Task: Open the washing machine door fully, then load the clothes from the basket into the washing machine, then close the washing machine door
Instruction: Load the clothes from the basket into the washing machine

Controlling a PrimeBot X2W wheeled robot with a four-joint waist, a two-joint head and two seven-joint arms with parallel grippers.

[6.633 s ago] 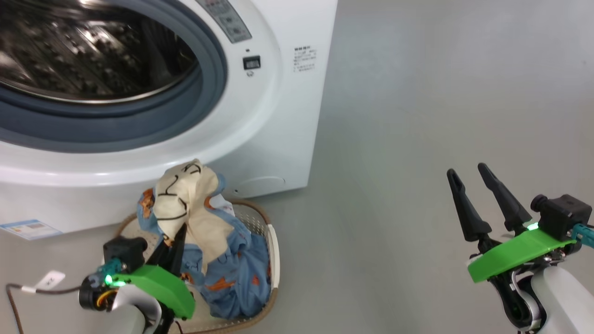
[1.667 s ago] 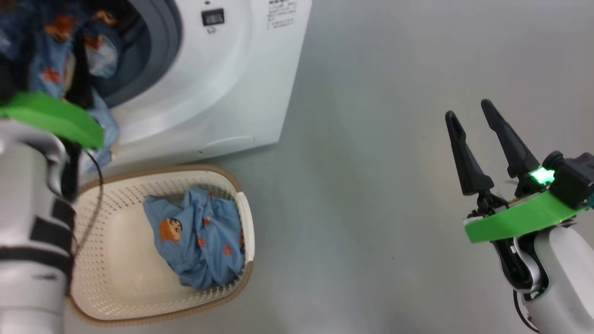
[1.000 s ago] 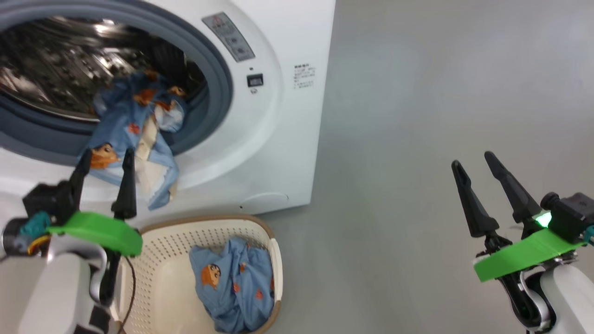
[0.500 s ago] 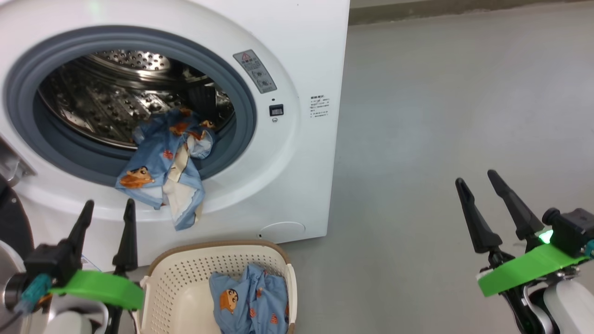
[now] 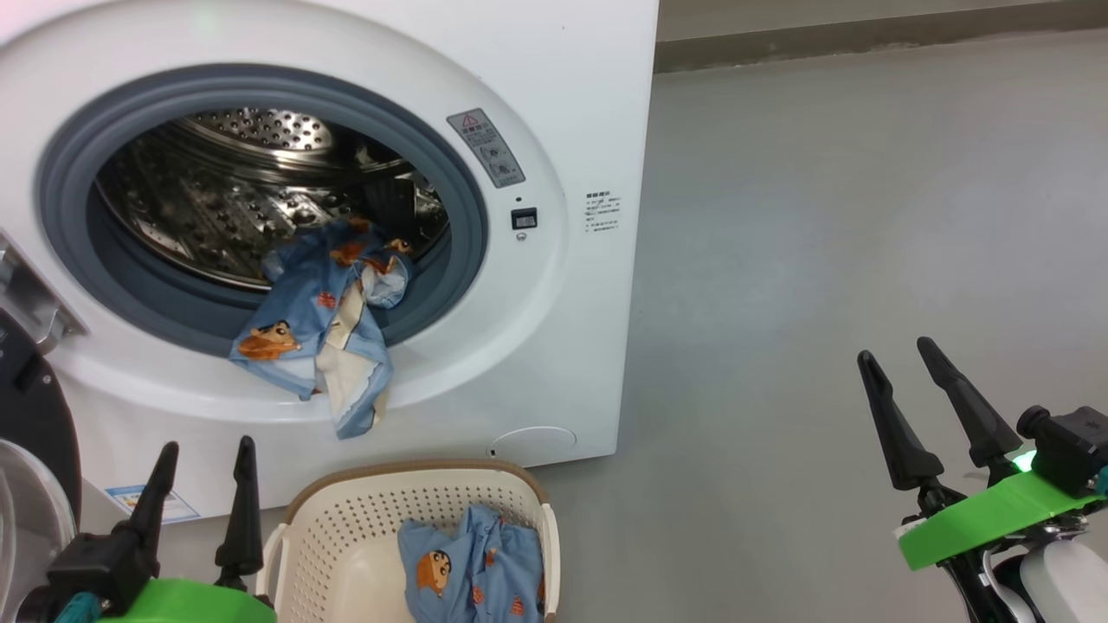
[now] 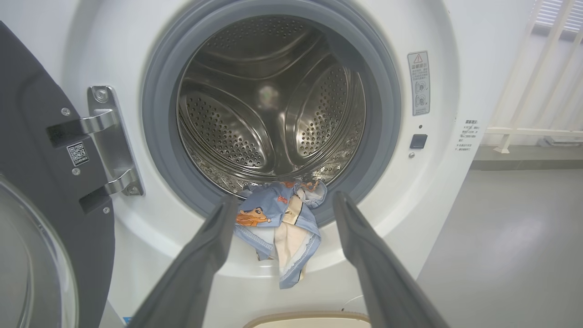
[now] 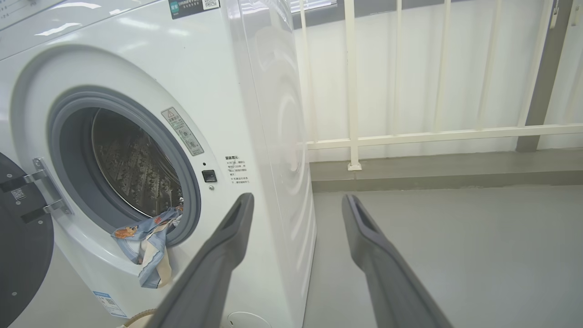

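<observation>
The washing machine (image 5: pixel 563 104) stands open, its door (image 5: pixel 39 424) swung out to the left. One bundle of the clothes (image 5: pixel 320 333), light blue with a cream piece, drapes over the grey gasket and hangs down the front. Another blue piece (image 5: pixel 472 571) lies in the basket (image 5: pixel 346 536) on the floor below. My left gripper (image 5: pixel 208 443) is open and empty, left of the basket. In the left wrist view its fingers (image 6: pixel 214 241) frame the draped clothes (image 6: pixel 278 223). My right gripper (image 5: pixel 894 350) hangs open and empty far to the right, over bare floor.
The door's metal hinge (image 6: pixel 109 136) sits left of the drum opening. A white railing (image 7: pixel 437 132) and a low kerb run behind the machine on the right. A small blue label (image 5: pixel 143 502) sits low on the machine front. Grey floor (image 5: pixel 779 303) spreads to the right.
The head camera has tilted up, showing more of the drum. My left gripper has drawn back from the draped clothes and is now higher and open. The right gripper has risen and turned a little.
</observation>
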